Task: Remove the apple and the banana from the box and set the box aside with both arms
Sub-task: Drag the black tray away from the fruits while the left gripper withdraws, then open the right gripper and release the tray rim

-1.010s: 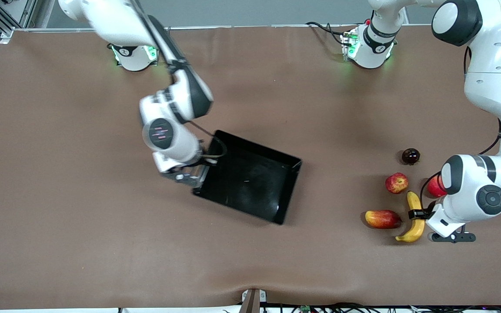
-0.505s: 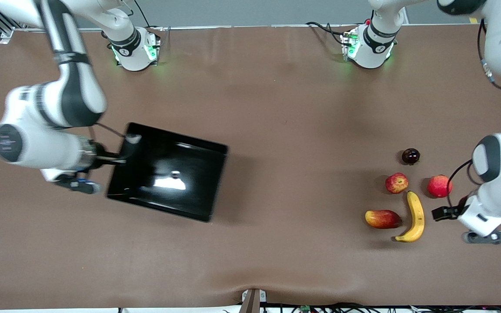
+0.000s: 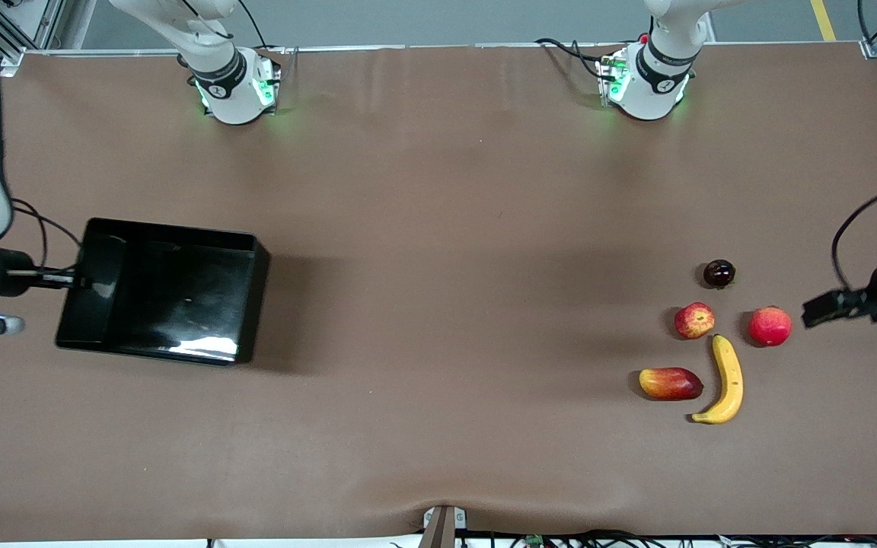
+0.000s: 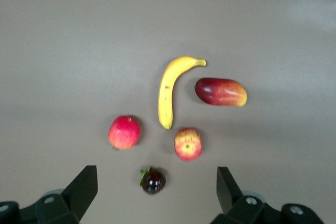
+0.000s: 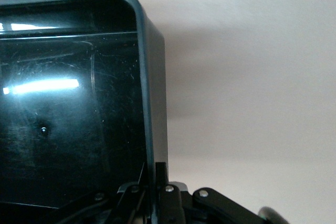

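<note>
The black bin (image 3: 164, 289) is at the right arm's end of the table and casts a wide shadow. My right gripper (image 3: 77, 280) is shut on its end wall; the right wrist view shows the wall (image 5: 156, 119) pinched between the fingers of that gripper (image 5: 160, 182). The yellow banana (image 3: 726, 378) lies at the left arm's end, with the streaked apple (image 3: 694, 320) just farther from the camera. My left gripper (image 3: 823, 307) is open and empty, up in the air beside the fruits. Its wrist view shows the gripper (image 4: 156, 190), banana (image 4: 168, 90) and apple (image 4: 188, 144).
An oval mango (image 3: 670, 383) lies beside the banana. A plain red round fruit (image 3: 770, 326) sits beside the apple, toward the left arm's end. A small dark fruit (image 3: 719, 273) sits farther from the camera. Bare brown table (image 3: 469, 266) lies between bin and fruits.
My right arm has carried the bin from the table's middle to the right arm's end. My left gripper has come off the banana and drawn back toward the left arm's end.
</note>
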